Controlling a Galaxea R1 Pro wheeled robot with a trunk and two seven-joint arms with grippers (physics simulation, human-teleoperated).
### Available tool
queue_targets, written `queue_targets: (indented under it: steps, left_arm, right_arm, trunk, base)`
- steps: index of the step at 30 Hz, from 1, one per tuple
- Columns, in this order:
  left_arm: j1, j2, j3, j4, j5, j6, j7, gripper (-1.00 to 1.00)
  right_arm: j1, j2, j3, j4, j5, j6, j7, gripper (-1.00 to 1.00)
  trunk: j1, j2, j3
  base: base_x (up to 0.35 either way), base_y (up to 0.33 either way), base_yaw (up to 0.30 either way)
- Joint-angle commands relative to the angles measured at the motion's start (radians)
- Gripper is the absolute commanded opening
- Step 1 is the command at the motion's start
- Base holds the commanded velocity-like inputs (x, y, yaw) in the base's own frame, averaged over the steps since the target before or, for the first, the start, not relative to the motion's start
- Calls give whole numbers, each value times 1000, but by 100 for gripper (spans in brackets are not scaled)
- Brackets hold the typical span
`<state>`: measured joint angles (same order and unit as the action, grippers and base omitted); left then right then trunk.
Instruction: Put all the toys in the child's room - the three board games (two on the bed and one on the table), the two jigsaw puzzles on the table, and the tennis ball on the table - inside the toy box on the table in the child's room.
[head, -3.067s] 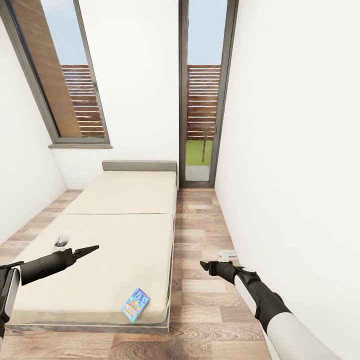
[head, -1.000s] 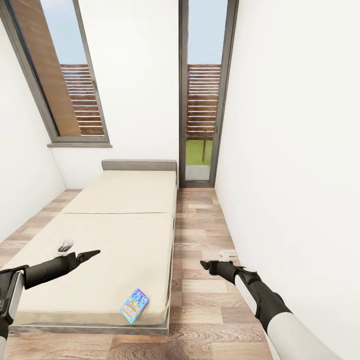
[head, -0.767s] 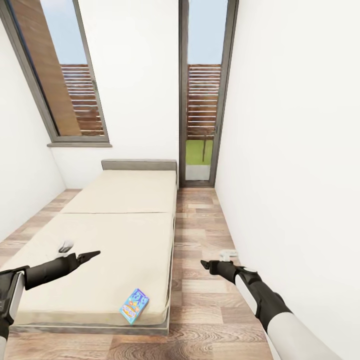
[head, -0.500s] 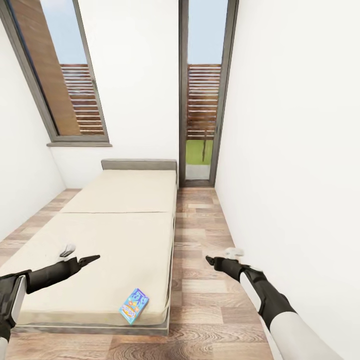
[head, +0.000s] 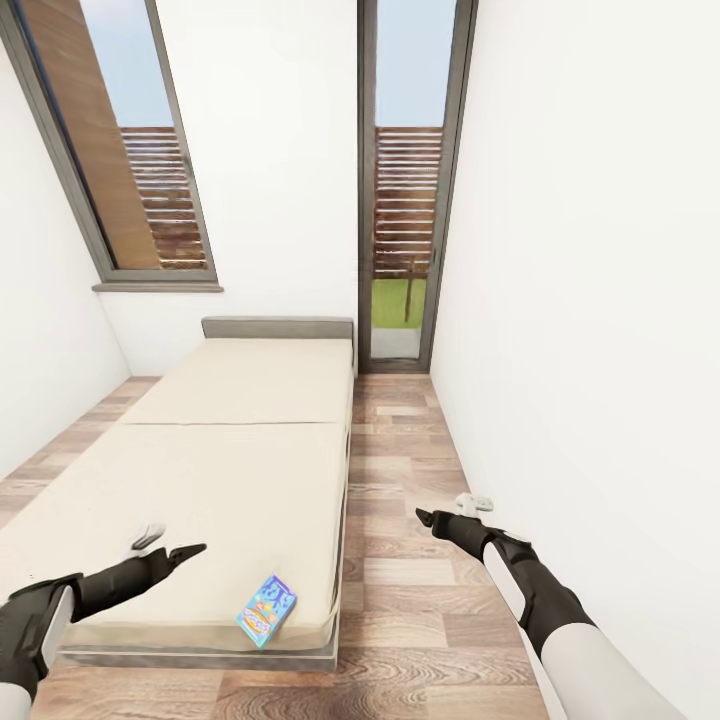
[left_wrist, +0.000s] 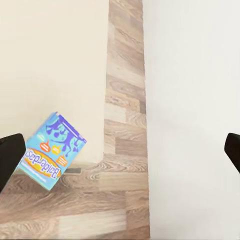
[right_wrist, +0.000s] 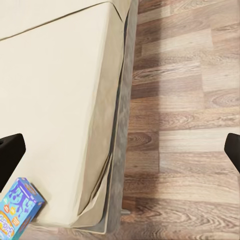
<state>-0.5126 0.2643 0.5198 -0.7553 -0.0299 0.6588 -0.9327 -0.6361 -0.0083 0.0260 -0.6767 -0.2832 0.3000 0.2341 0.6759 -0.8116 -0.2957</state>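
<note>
A small blue board game (head: 267, 610) lies flat on the cream bed (head: 230, 450), close to its near right corner. My left gripper (head: 192, 550) hovers over the bed's near end, to the left of the box and apart from it. In the left wrist view the same board game (left_wrist: 51, 150) lies beside one of the widely spread fingers (left_wrist: 10, 159), so that gripper is open and empty. My right gripper (head: 424, 517) hangs over the floor to the right of the bed, open too. The right wrist view catches the board game (right_wrist: 17, 210) at the bed's corner.
A grey headboard (head: 278, 328) closes the bed's far end. A strip of wood-plank floor (head: 400, 470) runs between the bed and the white right wall (head: 590, 350). A tall glass door (head: 405, 220) and a grey-framed window (head: 130, 160) are behind.
My left arm has sunk lower and drawn back toward the bed's near end. The right gripper has drifted slightly right. The blue box has not moved.
</note>
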Motion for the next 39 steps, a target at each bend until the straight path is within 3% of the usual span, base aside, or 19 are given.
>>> queue_targets:
  steps: [1,5,9,22,30,33,39]
  left_arm:
    - [-1,0,4,19,-2,-7,7,100]
    - [-1,0,7,119,3,-101,78,100]
    - [-2,-1,7,163,6,-149,115,100]
    - [-5,1,7,178,6,-169,129,100]
    - [-6,-1,7,179,5,-169,130,100]
    - [-6,-2,7,179,3,-169,130,100]
    - [-6,-5,6,179,3,-181,130,100]
  right_arm:
    - [-1,-1,2,-1,-9,5,-1,100]
    - [-1,0,3,-1,-8,-11,-2,100]
    - [-1,1,5,1,-9,-56,-1,100]
    - [-1,2,2,0,-14,-70,-1,100]
    - [-1,15,-2,-1,-25,-29,-1,100]
    - [-1,18,-17,-2,-55,-8,-1,100]
    - [-1,13,-79,-11,-183,60,1,100]
  trunk:
    - [4,-8,-5]
    - [19,-36,-17]
    - [35,-64,-30]
    - [85,-155,-70]
    - [115,-211,-95]
    - [127,-232,-105]
    - [150,-274,-124]
  base:
    - [0,0,0]
    - [0,0,0]
    - [0,0,0]
    - [0,0,0]
    - [0,0,0]
    - [0,0,0]
    - [0,0,0]
